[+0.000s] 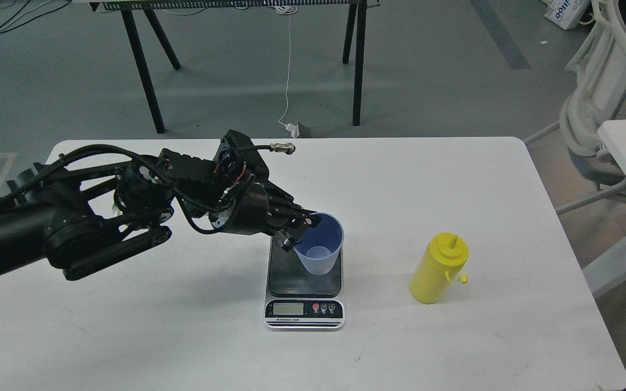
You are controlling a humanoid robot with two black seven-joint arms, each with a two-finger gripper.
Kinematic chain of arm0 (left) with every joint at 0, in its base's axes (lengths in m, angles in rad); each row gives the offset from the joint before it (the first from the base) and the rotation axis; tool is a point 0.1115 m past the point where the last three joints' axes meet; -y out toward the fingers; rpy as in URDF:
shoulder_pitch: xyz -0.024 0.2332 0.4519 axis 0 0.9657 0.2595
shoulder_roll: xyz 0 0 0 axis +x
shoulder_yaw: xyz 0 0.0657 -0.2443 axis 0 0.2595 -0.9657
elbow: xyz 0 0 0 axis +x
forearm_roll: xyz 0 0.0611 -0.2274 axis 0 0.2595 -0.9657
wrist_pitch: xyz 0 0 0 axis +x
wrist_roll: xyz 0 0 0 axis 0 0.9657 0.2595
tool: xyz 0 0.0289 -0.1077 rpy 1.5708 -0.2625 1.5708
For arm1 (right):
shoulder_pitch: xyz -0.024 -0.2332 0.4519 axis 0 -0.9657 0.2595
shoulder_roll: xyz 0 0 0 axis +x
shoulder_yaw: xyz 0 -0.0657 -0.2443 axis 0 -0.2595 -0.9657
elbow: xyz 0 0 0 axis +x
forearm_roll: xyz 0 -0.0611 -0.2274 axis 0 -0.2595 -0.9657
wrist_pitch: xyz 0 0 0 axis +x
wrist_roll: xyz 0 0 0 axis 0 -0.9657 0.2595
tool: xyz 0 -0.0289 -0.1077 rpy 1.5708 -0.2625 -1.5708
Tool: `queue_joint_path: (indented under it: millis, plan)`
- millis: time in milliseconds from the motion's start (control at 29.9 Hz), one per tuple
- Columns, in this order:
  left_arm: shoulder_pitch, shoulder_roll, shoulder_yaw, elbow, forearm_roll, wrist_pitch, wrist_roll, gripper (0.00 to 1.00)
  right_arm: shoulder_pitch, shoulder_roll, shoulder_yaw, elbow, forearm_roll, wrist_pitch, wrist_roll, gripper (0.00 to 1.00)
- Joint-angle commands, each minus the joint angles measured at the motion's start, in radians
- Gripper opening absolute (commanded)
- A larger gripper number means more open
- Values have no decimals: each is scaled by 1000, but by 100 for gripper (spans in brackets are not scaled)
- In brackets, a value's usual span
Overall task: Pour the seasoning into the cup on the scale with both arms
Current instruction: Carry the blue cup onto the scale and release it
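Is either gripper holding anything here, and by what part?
The left gripper grips the cup by its far-left rim, above the scale. The right gripper is not in view.

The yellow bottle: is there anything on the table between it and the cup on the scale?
Nothing visible. The yellow bottle stands upright to the right of the scale, with only bare white table between it and the cup. The left gripper is at the cup's left rim.

The cup (319,243) is looking like translucent ribbed plastic, the seasoning (437,269) like matt opaque plastic, the scale (304,296) is gleaming glossy, the counter (454,179) smooth.
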Motion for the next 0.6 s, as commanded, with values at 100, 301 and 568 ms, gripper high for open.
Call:
queue_joint_path:
  millis: [100, 301, 568]
  plan:
    - [0, -8, 20, 33, -1, -1, 28, 8, -19, 0, 4, 3, 3, 0, 2, 99]
    - [-5, -8, 18, 73, -2, -1, 27, 9, -22, 0, 5, 8, 3, 0, 2, 100]
    - [0, -10, 18, 86, -13, -1, 30, 35, -22, 0, 10, 8, 3, 0, 2, 99]
